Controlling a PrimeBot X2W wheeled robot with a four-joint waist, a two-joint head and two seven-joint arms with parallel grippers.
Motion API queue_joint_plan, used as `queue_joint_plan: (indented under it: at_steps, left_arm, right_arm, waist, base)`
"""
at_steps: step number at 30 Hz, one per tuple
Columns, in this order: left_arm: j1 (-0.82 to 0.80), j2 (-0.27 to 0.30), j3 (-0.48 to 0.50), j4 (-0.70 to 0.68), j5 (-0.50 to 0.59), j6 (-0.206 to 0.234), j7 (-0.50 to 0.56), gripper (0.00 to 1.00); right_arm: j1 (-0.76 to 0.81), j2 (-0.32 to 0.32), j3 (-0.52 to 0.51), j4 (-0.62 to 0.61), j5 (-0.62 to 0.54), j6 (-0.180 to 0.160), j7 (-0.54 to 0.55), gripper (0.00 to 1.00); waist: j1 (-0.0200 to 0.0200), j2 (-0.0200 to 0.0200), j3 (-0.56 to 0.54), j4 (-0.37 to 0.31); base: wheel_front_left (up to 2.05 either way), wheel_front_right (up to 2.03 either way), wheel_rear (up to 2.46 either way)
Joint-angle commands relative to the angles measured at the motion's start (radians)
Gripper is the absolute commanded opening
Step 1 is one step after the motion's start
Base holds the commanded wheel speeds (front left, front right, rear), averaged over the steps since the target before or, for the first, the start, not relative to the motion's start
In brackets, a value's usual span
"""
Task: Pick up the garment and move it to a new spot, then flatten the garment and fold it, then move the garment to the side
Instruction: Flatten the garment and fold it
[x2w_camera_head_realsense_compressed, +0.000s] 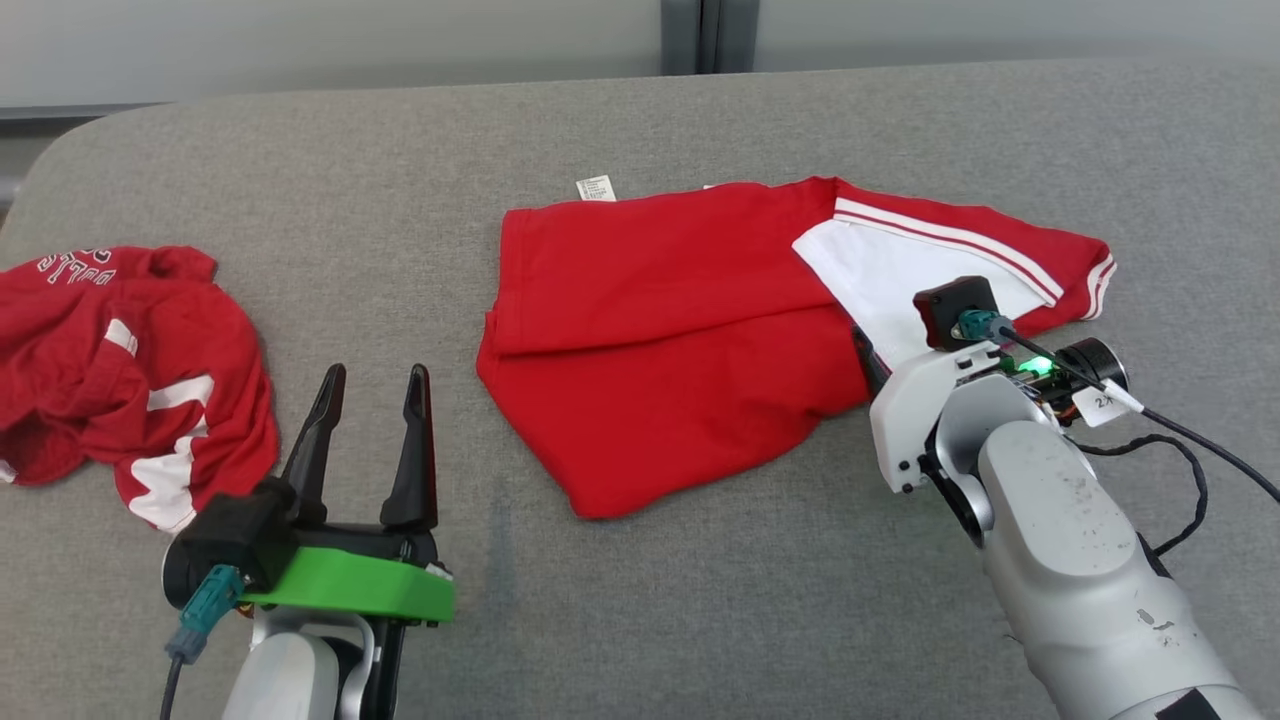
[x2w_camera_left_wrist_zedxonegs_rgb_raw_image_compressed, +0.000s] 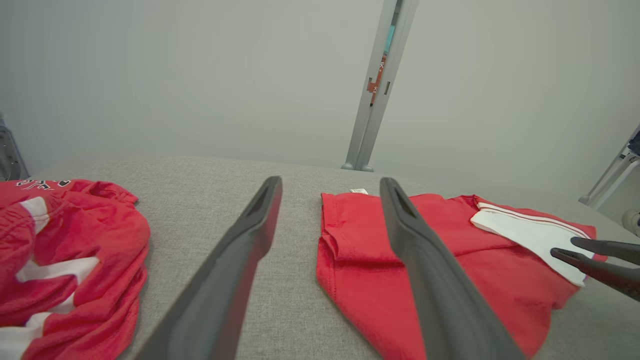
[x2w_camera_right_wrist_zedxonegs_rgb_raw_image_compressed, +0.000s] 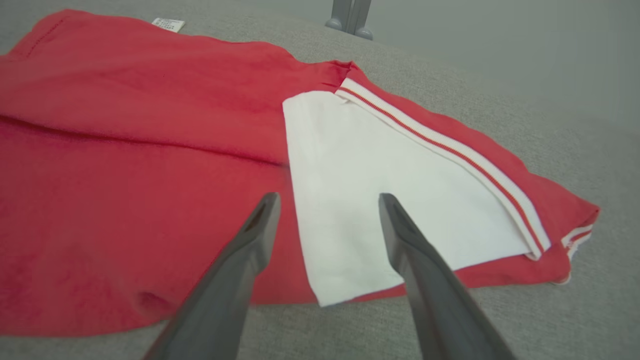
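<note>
- Judging by how it lies, the red short-sleeved knit garment (x2w_camera_head_realsense_compressed: 660, 330) with white striped trim is taken as already moved and flattened. It is spread on the grey woven tabletop (x2w_camera_head_realsense_compressed: 700, 620), right of centre.
- One fold is judged done: the cloth is doubled over itself and a creased edge is seen at the left end (white care label (x2w_camera_head_realsense_compressed: 596, 187) poking out at the far edge).
- The white sleeve (x2w_camera_right_wrist_zedxonegs_rgb_raw_image_compressed: 350, 150) is laid over the red body, toward the right end.
- The right gripper (x2w_camera_right_wrist_zedxonegs_rgb_raw_image_compressed: 327, 197) is held low over the sleeve's near edge, fingers spread wide, nothing gripped. Whether cloth is touched cannot be told.
- The left gripper (x2w_camera_head_realsense_compressed: 375, 372) is held near the front of the table, well apart from the garment, fingers wide apart and empty.
- A second crumpled red-and-white lettered shirt (x2w_camera_head_realsense_compressed: 120, 370) is seen heaped at the far left, not being handled.
- Left to do, as judged: more folding into a compact shape, then the shift to the side.
</note>
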Motion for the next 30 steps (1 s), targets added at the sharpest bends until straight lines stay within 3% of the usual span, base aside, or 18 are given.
queue_joint_plan:
  at_steps: [1, 14, 15, 16, 17, 24, 30]
  left_arm:
    - [-0.017, 0.005, -0.002, 0.000, 0.001, -0.004, 0.000, 1.00]
    - [-0.025, 0.005, -0.018, 0.005, -0.003, -0.004, 0.000, 1.00]
    - [-0.025, 0.005, -0.018, 0.005, -0.003, -0.004, 0.000, 1.00]
    - [-0.024, 0.005, -0.018, 0.005, -0.003, -0.004, 0.000, 1.00]
    - [-0.024, 0.006, -0.018, 0.005, -0.003, -0.004, 0.000, 1.00]
    - [-0.022, 0.007, -0.011, 0.010, -0.001, -0.004, 0.000, 1.00]
    - [-0.003, 0.007, 0.004, 0.013, 0.000, -0.004, 0.000, 1.00]
  right_arm:
    - [-0.017, 0.003, -0.006, 0.011, -0.021, -0.001, 0.011, 1.00]
    - [-0.072, 0.005, -0.154, 0.107, -0.166, -0.001, 0.028, 1.00]
    - [-0.075, 0.004, -0.166, 0.113, -0.176, -0.001, 0.026, 0.79]
    - [-0.077, 0.004, -0.176, 0.118, -0.179, -0.001, 0.025, 0.36]
    - [-0.079, 0.005, -0.189, 0.120, -0.185, -0.001, 0.018, 0.00]
    - [-0.083, 0.009, -0.239, 0.136, -0.210, -0.001, -0.021, 0.00]
    - [-0.030, 0.015, -0.231, 0.086, -0.163, -0.001, -0.107, 0.00]
  waist:
    - [0.0000, 0.0000, 0.019, 0.025]
    - [0.0000, 0.0000, 0.040, 0.076]
    - [0.0000, 0.0000, 0.041, 0.078]
    - [0.0000, 0.0000, 0.042, 0.079]
    - [0.0000, 0.0000, 0.043, 0.080]
    - [0.0000, 0.0000, 0.037, 0.073]
    - [0.0000, 0.0000, 0.001, 0.044]
  base:
    - [0.00, 0.00, 0.00]
    - [0.00, 0.00, 0.00]
    - [0.00, 0.00, 0.00]
    - [0.00, 0.00, 0.00]
    - [0.00, 0.00, 0.00]
    - [0.00, 0.00, 0.00]
    - [0.00, 0.00, 0.00]
